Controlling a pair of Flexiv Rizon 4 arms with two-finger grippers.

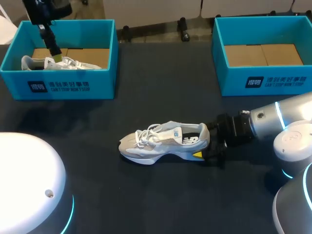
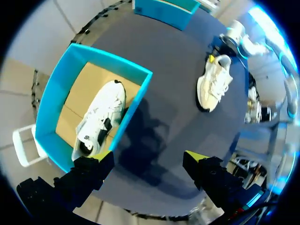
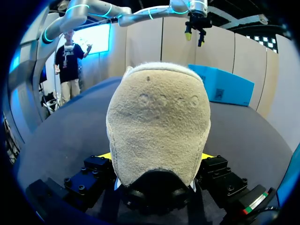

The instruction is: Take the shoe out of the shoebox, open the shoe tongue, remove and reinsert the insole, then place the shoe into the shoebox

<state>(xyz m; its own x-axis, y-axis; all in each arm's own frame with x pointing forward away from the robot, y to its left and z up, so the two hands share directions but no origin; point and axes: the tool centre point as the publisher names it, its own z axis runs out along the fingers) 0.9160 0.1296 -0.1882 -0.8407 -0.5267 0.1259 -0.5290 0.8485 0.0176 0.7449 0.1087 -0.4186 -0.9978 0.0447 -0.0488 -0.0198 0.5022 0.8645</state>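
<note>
Table (image 1: 146,195): dark top, and the work sits at its centre.
Left shoebox (image 1: 73,87): at 10 o'clock from the shoe, with a second shoe (image 1: 63,62) inside.
Right shoebox (image 1: 273,80): at 2 o'clock.
Shoe (image 1: 161,144): out, on its sole, toe to 9 o'clock.
Right gripper (image 1: 204,146): clamped on the heel. I should hold low and steady.
Left gripper (image 2: 147,161): spread, holding nothing, above the left shoebox. It should come for the tongue (image 1: 176,132) and lift it toward the toe.

Head: overhead, behind. Left wrist: high, downward. Right wrist: close behind shoe (image 1: 163,141), shared everywhere.
</note>
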